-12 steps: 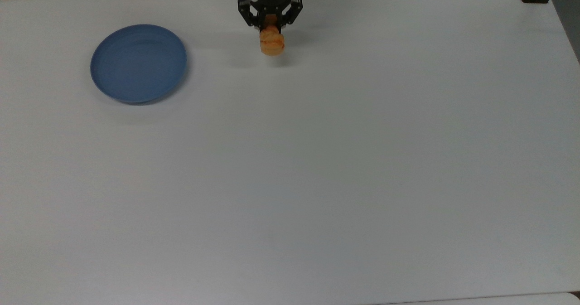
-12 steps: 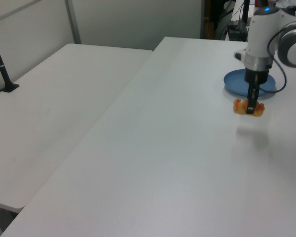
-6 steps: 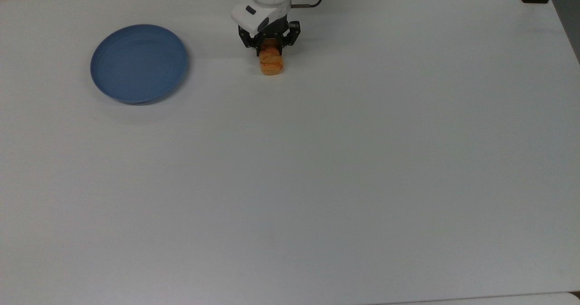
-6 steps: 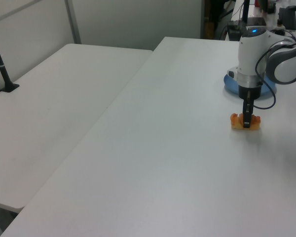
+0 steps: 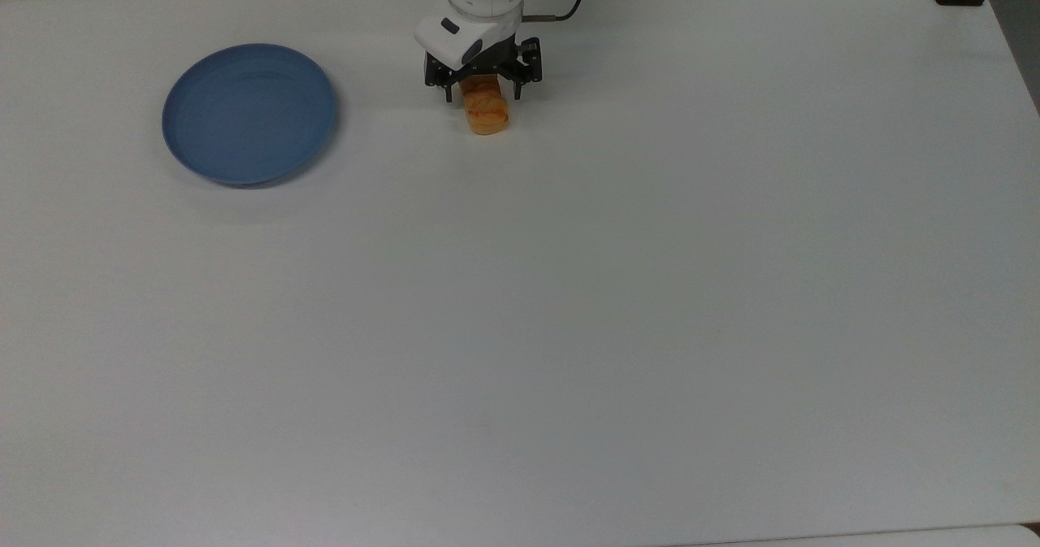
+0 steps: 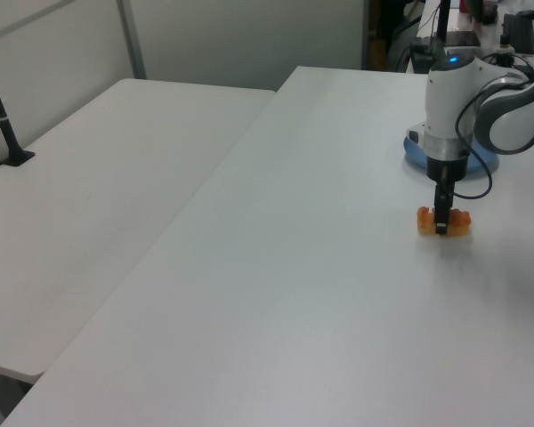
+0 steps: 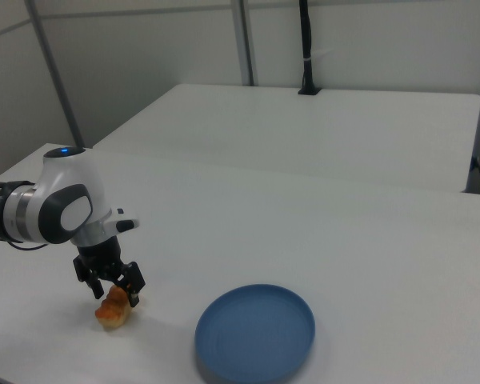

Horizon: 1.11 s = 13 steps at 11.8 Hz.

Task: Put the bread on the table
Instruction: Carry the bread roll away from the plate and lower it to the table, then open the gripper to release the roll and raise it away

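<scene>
Compared with one second earlier, the arm had come down and the small oblong golden-orange bread roll (image 5: 486,109), which then hung above its shadow, now lay on the large plain white surface (image 5: 569,303). Half a second earlier the black two-finger claw (image 5: 483,85) was narrow around the roll; now, in the top view, its fingers stood apart on both sides of the roll's far end, so it was opened and I judged it no longer pressed the bread. In the left view the roll (image 6: 444,221) rested flat, with the claw (image 6: 441,224) low over its middle. In the right view the bread (image 7: 113,311) sat well apart from the round blue plate (image 7: 255,332), which held nothing, toward the right view's left. The placing looked almost complete: the bread was on the surface and released. What remained, in my judgement, was only to lift the claw (image 7: 112,288) straight up without dragging the roll.
</scene>
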Available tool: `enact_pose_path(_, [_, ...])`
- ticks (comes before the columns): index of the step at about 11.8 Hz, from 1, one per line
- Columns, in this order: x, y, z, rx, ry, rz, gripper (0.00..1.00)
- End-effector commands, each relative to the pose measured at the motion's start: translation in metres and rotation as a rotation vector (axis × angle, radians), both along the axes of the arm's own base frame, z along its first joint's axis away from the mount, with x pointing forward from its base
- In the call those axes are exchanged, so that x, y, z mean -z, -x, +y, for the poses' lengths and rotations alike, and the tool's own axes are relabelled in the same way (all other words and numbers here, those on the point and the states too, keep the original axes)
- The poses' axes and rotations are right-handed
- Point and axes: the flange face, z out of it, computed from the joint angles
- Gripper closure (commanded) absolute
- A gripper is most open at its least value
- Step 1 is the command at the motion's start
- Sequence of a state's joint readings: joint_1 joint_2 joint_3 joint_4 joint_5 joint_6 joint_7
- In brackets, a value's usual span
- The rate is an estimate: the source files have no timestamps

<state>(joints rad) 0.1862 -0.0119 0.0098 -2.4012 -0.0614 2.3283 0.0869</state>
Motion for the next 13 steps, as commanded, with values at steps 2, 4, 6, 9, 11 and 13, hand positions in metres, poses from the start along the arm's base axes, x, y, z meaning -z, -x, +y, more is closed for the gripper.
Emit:
enact_pose_path(2, [-0.07,-0.023,0.0,0.04,0.03,0.028,0.0])
enact_pose_path(4, [-0.124,-0.042,-0.001,0.058,0.033,0.029,0.0])
enact_pose_path(6, [-0.169,-0.053,-0.003,0.065,0.034,0.019,0.0])
enact_pose_path(9, [-0.24,-0.062,-0.018,0.099,0.033,0.004,0.0])
enact_pose_path(11, [-0.279,-0.062,-0.034,0.133,0.025,-0.008,0.0])
enact_pose_path(13, [-0.304,-0.061,-0.055,0.169,0.016,-0.024,0.0])
